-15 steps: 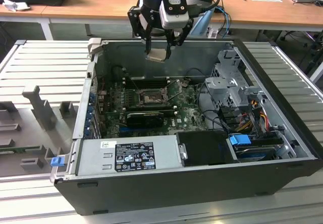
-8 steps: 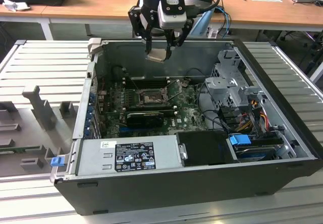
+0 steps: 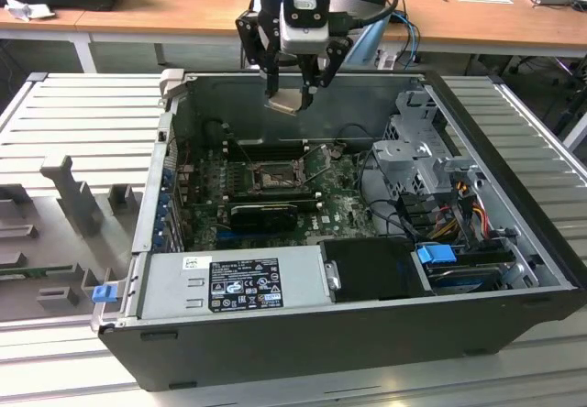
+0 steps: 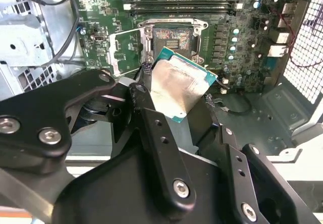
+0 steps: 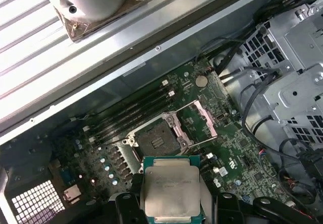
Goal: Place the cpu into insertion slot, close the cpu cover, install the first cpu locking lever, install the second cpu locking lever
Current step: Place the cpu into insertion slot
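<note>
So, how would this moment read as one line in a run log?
gripper: shut on cpu | cpu: held in the air over the computer case | insertion slot: empty | cpu cover: open

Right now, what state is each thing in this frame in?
Small silver-topped square cpu: held in the gripper, above the green motherboard.
Black-framed square insertion slot: empty, uncovered.
Thin metal cpu cover: swung open.
Black computer case: side open.
Gripper: shut on the cpu.
</note>
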Tool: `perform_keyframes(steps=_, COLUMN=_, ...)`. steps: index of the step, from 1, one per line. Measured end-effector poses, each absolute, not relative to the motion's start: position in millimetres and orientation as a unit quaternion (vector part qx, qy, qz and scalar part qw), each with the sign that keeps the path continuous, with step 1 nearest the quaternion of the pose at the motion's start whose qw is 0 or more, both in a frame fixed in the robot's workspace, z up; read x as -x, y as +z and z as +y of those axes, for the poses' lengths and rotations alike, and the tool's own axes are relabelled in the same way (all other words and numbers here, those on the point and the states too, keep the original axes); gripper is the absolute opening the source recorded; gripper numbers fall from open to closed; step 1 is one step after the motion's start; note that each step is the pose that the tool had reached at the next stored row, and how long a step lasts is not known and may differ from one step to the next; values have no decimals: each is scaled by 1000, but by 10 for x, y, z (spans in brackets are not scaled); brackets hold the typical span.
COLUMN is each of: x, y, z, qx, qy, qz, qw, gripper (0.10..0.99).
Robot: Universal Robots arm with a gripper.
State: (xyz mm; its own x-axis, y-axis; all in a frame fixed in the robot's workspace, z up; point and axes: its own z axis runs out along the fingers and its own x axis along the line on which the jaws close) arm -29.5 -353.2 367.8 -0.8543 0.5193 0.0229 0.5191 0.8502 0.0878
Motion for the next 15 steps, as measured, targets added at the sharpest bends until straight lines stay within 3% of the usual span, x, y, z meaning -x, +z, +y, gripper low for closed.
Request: perform_keyframes(steps=15, x=295, y=3619, z=-3532, qx=-403, qy=44, qz=914, qw=7, gripper=525)
